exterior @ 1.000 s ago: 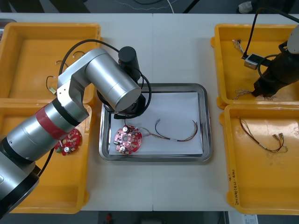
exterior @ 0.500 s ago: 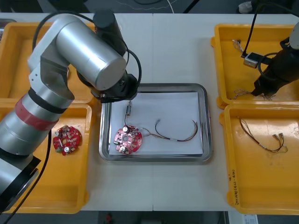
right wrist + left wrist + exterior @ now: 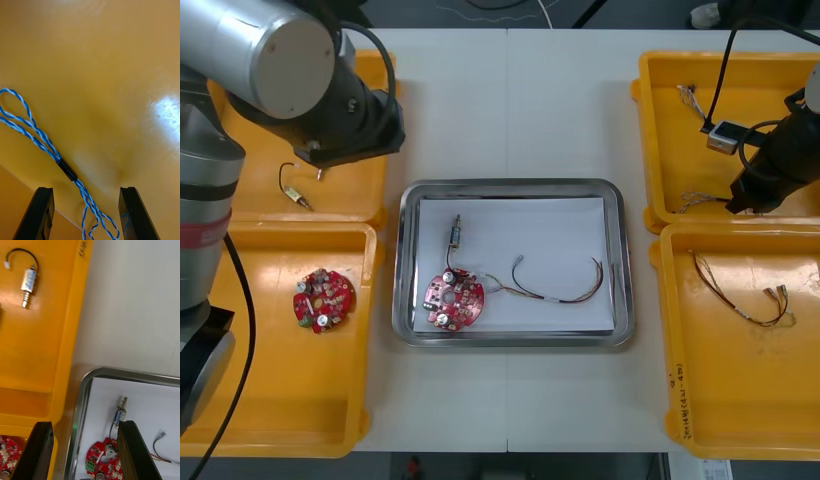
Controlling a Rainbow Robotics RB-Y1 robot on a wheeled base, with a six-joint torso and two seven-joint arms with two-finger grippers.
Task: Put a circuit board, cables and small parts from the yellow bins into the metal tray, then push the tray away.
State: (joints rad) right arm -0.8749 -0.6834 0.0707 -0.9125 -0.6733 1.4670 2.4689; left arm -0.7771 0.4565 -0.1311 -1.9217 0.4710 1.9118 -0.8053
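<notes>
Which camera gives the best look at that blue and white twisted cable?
The right wrist view: the cable lies close up on the bin floor by the open right gripper, its twists plain. The front view gives a faint wisp beside that gripper. The left wrist view faces the tray.

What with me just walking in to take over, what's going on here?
The metal tray holds a red circuit board, a red and yellow cable and a small metal part. The right end effector, open, sits low in the far right bin with a blue and white cable between its fingers, ungripped. The left end effector, open and empty, hovers by the far left bin.
</notes>
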